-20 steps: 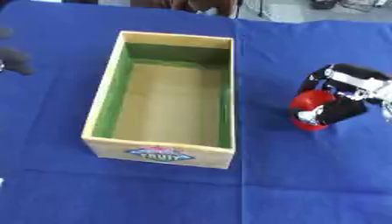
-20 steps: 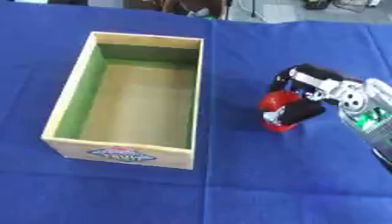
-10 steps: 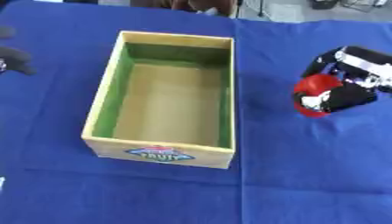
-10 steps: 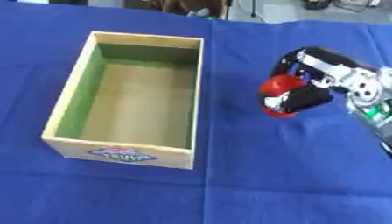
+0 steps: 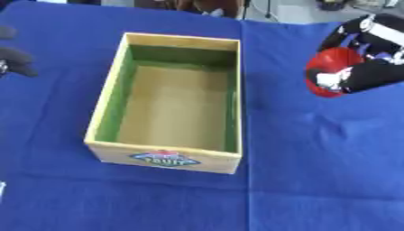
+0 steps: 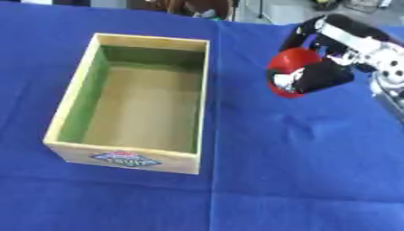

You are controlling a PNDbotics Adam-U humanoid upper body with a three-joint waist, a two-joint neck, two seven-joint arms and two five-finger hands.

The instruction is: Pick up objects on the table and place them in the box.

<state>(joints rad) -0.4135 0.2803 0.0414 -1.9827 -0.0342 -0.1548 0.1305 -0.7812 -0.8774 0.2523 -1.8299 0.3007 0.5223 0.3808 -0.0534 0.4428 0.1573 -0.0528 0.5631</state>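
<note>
My right hand (image 6: 328, 74) has its fingers curled round the red object (image 6: 290, 68). I hold it above the blue cloth (image 6: 315, 171), to the right of the box (image 6: 132, 155) and level with its far half. A second ago the object sat lower, near the cloth beside the box's middle; now it is raised and tipped. The box stands where it was, open, with green inner walls and a label on its near face. My left hand (image 5: 14, 61) shows only at the edge of the left eye view, left of the box; I cannot tell how its fingers stand.
</note>
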